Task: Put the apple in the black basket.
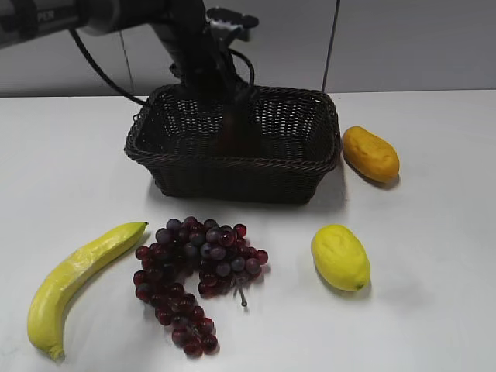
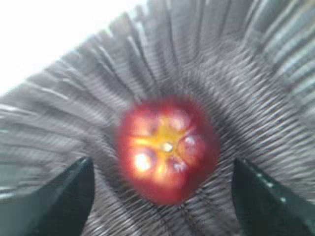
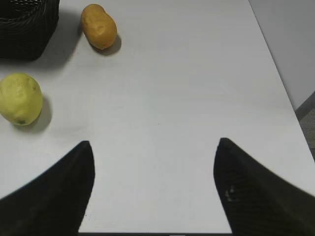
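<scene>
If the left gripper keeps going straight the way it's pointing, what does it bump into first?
Most likely the apple. In the left wrist view it sits right between the open fingers of the left gripper, with the black basket floor behind it. The picture is blurry, so the gap is hard to judge.

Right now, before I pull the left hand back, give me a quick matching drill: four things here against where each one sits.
Things:
1. apple
2. banana
3. lemon
4. grapes

Places:
A. front left of the table
B. inside the black basket, under the open left hand
C. front right
D. just in front of the basket

Pairs: 1-B, 2-A, 3-C, 4-D
</scene>
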`<state>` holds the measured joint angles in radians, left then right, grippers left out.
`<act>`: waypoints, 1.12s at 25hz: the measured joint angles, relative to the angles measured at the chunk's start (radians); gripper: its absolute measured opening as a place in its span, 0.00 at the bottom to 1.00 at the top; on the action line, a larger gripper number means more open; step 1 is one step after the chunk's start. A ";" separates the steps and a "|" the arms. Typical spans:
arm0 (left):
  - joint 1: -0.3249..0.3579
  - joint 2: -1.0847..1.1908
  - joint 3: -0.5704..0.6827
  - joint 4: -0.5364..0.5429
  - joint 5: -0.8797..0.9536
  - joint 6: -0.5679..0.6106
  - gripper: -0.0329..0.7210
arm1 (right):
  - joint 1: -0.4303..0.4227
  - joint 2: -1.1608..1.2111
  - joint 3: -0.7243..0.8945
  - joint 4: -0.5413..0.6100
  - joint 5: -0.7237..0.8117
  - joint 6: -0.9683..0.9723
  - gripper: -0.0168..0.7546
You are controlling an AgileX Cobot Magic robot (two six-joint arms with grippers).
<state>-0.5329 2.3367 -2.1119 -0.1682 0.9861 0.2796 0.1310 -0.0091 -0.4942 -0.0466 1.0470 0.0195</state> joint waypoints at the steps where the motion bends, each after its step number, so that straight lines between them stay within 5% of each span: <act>1: 0.005 -0.020 -0.007 -0.008 0.005 0.000 0.89 | 0.000 0.000 0.000 0.000 0.000 0.000 0.76; 8: 0.088 -0.223 -0.019 -0.019 0.026 0.000 0.84 | 0.000 0.000 0.000 0.000 0.000 0.000 0.76; 17: 0.411 -0.285 0.003 -0.011 0.218 0.000 0.82 | 0.000 0.000 0.000 0.000 0.000 -0.001 0.76; 23: 0.571 -0.336 0.164 0.009 0.229 -0.005 0.82 | 0.000 0.000 0.000 0.000 0.000 0.000 0.76; 28: 0.585 -0.441 0.379 0.048 0.230 -0.008 0.82 | 0.000 0.000 0.000 0.000 0.000 0.000 0.76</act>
<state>0.0520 1.8956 -1.7333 -0.1206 1.2158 0.2712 0.1310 -0.0091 -0.4942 -0.0466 1.0470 0.0193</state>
